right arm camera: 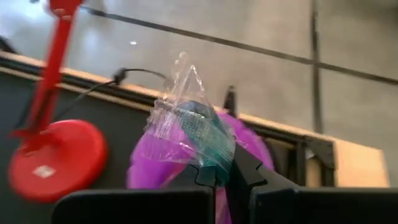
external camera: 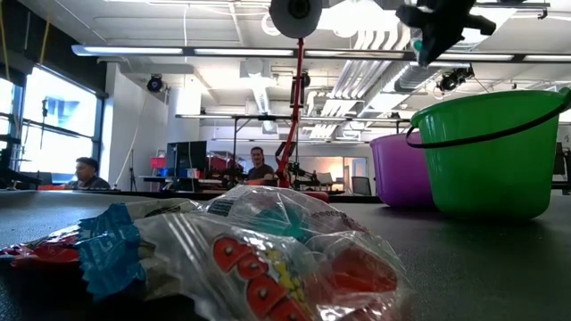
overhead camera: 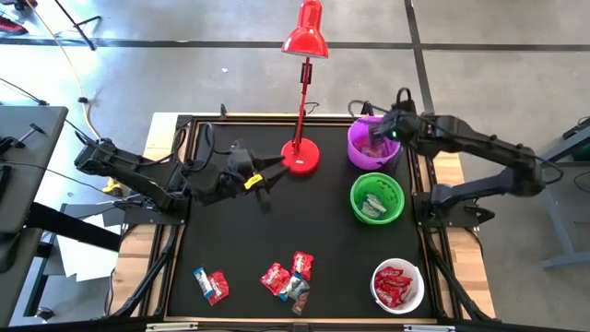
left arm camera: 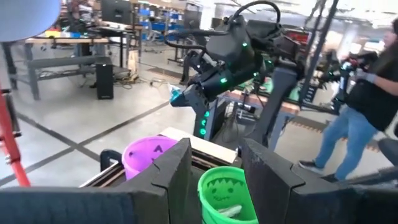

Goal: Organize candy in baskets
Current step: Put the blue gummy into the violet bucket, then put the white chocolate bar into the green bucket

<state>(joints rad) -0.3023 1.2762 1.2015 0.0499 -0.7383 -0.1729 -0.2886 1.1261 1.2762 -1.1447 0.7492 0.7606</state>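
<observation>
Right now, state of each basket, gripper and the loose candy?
purple basket: upright, right gripper above it
green basket: upright, candy inside
white basket: upright, red candy inside
right gripper: shut on a clear-wrapped candy
left gripper: open, empty, near lamp base
loose candy: lying on the table's near side

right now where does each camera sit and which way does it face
High: overhead, straight down; both arms, left gripper open, right gripper over the purple basket.
Low: table height, past candy toward the green basket.
Left wrist: looks past its own fingers at the right arm.
Right wrist: fingers shut on a clear-wrapped candy.
All four views show the purple basket.
</observation>
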